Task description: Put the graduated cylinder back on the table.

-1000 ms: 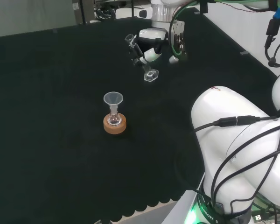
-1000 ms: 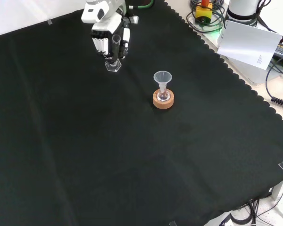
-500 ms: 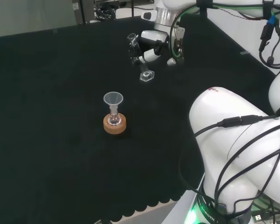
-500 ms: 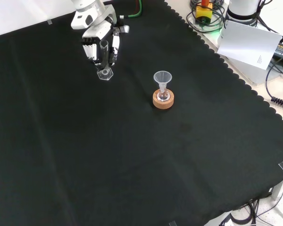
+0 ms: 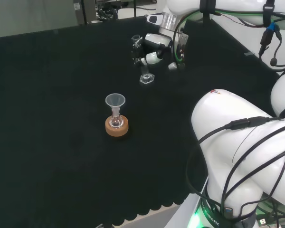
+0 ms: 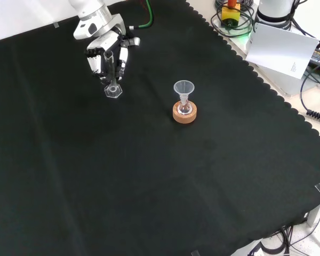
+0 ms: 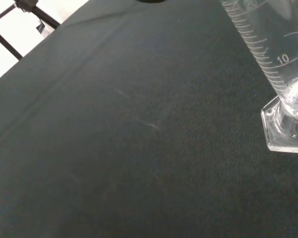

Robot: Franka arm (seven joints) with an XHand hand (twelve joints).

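A clear graduated cylinder (image 6: 112, 80) with a hexagonal foot stands nearly upright, its foot (image 5: 146, 79) at or just above the black cloth; I cannot tell if it touches. The hand (image 6: 102, 50) is curled round the cylinder's upper part, at the far side of the bench in the front view. In the head view the hand (image 5: 152, 50) sits above the foot. The wrist view shows the cylinder (image 7: 278, 74) close up, with its printed scale and thick foot over the cloth.
A clear funnel (image 6: 184, 89) sits in a small flask on a cork ring (image 6: 184, 113), to the right of the cylinder in the front view. The same funnel (image 5: 115, 101) and cork ring (image 5: 117, 127) lie nearer in the head view. The arm's white links (image 5: 242, 156) fill the right.
The hand has carried the cylinder leftward and lower in the front view, and its foot has come down towards the cloth. The funnel and cork ring have stayed put.
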